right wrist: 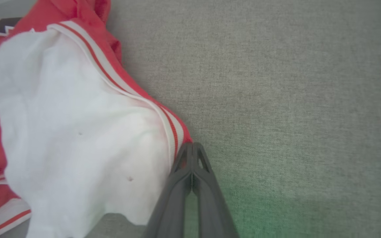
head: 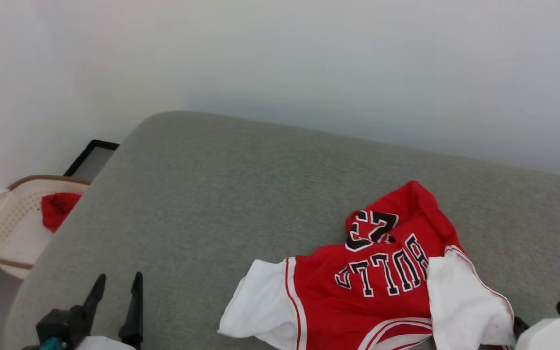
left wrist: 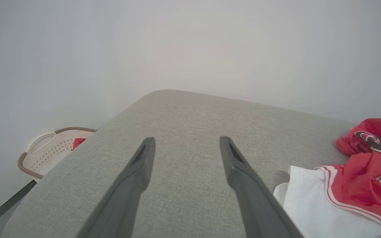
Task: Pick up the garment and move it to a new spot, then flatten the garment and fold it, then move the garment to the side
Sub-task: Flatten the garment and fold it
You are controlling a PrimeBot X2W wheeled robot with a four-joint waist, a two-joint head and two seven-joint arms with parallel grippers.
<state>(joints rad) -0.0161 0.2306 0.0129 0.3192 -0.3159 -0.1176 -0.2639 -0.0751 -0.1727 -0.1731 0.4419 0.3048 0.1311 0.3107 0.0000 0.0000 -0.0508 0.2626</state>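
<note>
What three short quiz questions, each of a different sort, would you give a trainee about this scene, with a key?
1. True or false: the left gripper is open over the grey surface, apart from the garment.
2. The right gripper is shut. Which part of the garment do its tips meet? A: the collar. B: the striped trim of a white sleeve. C: the number.
3. Fill in: the item in the basket is ___ in colour.
Key: 1 true; 2 B; 3 red.

Table (head: 212, 194): grey woven fabric top, rounded far corner. Lying on it: one garment (head: 382, 272) (red, white sleeves), crumpled, toward the near right edge.
</note>
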